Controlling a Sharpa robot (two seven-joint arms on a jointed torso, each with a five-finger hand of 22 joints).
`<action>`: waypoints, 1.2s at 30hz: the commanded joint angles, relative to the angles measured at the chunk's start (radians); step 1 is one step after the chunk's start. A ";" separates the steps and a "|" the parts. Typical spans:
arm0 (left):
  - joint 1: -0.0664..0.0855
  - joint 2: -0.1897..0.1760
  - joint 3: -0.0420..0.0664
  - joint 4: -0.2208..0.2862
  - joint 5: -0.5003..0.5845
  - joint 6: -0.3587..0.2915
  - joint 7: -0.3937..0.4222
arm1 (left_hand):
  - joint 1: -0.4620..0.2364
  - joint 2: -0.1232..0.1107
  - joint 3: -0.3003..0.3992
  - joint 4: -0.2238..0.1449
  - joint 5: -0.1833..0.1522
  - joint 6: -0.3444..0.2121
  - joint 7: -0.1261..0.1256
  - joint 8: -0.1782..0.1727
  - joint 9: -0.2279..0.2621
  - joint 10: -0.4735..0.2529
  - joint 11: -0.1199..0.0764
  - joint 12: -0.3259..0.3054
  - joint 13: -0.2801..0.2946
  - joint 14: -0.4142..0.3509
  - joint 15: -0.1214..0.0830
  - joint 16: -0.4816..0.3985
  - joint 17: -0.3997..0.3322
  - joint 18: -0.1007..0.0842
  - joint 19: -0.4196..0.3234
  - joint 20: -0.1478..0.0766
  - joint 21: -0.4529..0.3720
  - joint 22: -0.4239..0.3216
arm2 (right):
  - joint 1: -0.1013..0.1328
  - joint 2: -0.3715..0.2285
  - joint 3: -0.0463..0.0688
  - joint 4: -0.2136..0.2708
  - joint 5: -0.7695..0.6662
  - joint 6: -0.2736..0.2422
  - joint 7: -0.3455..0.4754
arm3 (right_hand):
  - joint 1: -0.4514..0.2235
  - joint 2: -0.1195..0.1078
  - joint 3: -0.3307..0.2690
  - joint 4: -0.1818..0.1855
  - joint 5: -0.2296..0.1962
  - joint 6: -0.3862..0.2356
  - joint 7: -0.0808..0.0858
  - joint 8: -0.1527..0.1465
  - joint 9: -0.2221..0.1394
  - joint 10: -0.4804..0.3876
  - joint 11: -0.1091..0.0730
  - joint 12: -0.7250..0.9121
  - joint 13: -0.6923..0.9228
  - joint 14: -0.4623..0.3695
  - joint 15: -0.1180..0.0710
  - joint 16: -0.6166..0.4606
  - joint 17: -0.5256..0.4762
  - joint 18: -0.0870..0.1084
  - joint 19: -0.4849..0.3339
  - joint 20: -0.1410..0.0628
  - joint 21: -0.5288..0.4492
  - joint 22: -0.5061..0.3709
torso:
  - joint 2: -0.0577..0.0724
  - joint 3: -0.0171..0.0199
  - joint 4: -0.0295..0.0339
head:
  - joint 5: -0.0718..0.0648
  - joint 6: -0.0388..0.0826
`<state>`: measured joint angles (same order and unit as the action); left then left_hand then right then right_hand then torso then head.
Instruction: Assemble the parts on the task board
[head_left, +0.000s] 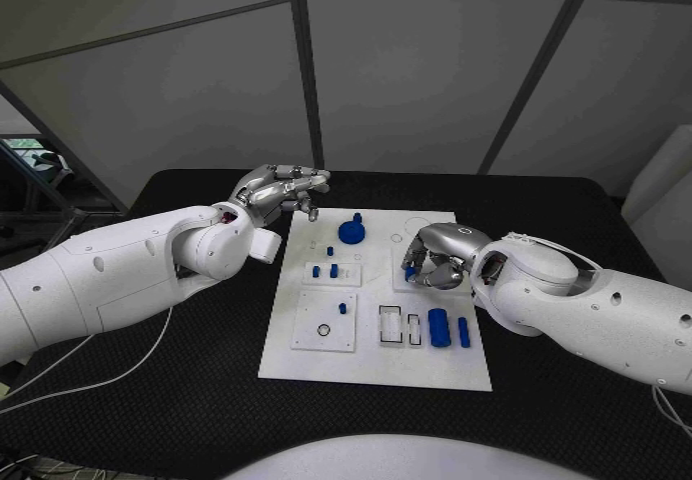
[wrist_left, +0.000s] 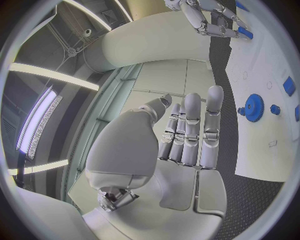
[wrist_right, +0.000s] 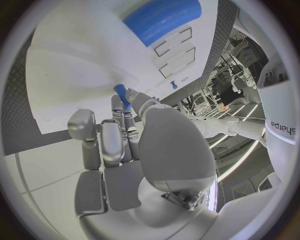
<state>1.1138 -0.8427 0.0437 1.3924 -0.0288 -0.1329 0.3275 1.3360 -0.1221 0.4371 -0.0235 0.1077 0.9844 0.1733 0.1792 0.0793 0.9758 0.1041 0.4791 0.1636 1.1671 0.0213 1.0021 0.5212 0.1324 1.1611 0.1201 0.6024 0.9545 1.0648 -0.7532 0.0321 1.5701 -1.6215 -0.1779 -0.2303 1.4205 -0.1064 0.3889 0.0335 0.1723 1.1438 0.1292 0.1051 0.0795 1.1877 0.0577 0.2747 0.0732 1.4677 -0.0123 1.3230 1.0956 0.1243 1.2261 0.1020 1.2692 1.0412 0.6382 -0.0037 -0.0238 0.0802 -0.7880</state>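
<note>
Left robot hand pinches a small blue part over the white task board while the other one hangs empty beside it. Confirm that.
Wrong hand. The right robot hand pinches the small blue part over the white task board, as the right wrist view shows. The left robot hand hangs empty beside the board.

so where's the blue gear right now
In the head view the blue gear sits at the far end of the task board, between the left hand and the right hand, touching neither.

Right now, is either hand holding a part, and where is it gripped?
The right hand pinches a small blue peg in its fingers, by one end. The left hand holds nothing.
</note>
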 joint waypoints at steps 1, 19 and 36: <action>0.002 -0.001 0.001 0.001 -0.003 0.013 0.000 | -0.004 0.006 -0.007 -0.001 -0.004 -0.008 -0.001 -0.001 -0.001 -0.006 -0.002 0.000 -0.002 -0.005 0.002 0.000 -0.001 0.050 -0.004 0.000 -0.005 -0.002 | 0.001 0.001 0.000 0.000 0.001 0.008 0.001 | 0.008 0.025 0.015 0.002 -0.020 0.025 -0.009 0.016 0.012 0.020 -0.007 0.005 0.002 0.023 -0.010 0.009 0.008 -0.012 0.006 -0.010 0.010 0.008 | 0.000 0.0002 0.0001 | -0.001 -0.001; 0.001 -0.002 0.001 -0.002 -0.003 0.011 -0.003 | -0.004 0.006 -0.009 -0.001 -0.004 -0.008 -0.001 0.000 -0.001 -0.007 -0.002 0.001 -0.002 -0.005 0.002 0.001 -0.002 0.050 -0.004 0.000 -0.006 -0.002 | 0.001 -0.032 0.001 0.037 0.071 -0.092 0.006 | -0.012 0.015 0.024 0.008 -0.034 0.022 -0.008 0.010 0.013 0.027 -0.007 -0.013 0.001 0.022 -0.012 0.008 0.003 -0.014 0.009 -0.015 0.014 0.015 | -0.002 0.0005 -0.0007 | 0.000 0.006; 0.001 0.009 0.001 -0.013 -0.003 0.012 -0.005 | -0.003 0.007 -0.009 -0.001 -0.004 -0.008 -0.001 0.000 -0.001 -0.007 -0.002 0.001 -0.002 -0.005 0.002 0.001 -0.002 0.051 -0.004 0.001 -0.006 -0.003 | 0.002 -0.031 0.036 0.148 0.209 -0.113 0.034 | -0.019 0.011 0.023 0.012 -0.036 0.021 -0.008 0.009 0.014 0.028 -0.007 -0.016 0.001 0.023 -0.011 0.008 0.004 -0.015 0.010 -0.015 0.016 0.018 | 0.000 -0.0008 -0.0002 | 0.004 0.012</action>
<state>1.1135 -0.8357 0.0437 1.3799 -0.0289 -0.1321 0.3215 1.3359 -0.1221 0.4344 -0.0263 0.1077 0.9844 0.1733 0.1792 0.0793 0.9759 0.1041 0.4791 0.1636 1.1671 0.0213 1.0021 0.5204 0.1324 1.1611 0.1201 0.6024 0.9531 1.0660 -0.7912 0.0665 1.7113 -1.4575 -0.2726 -0.2165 1.4103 -0.0945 0.4136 0.0390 0.1385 1.1544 0.1297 0.1119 0.0801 1.2115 0.0518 0.2617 0.0748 1.4668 -0.0165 1.3298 1.0992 0.1243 1.2371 0.0910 1.2808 1.0584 0.6364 -0.0041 -0.0241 0.0821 -0.7764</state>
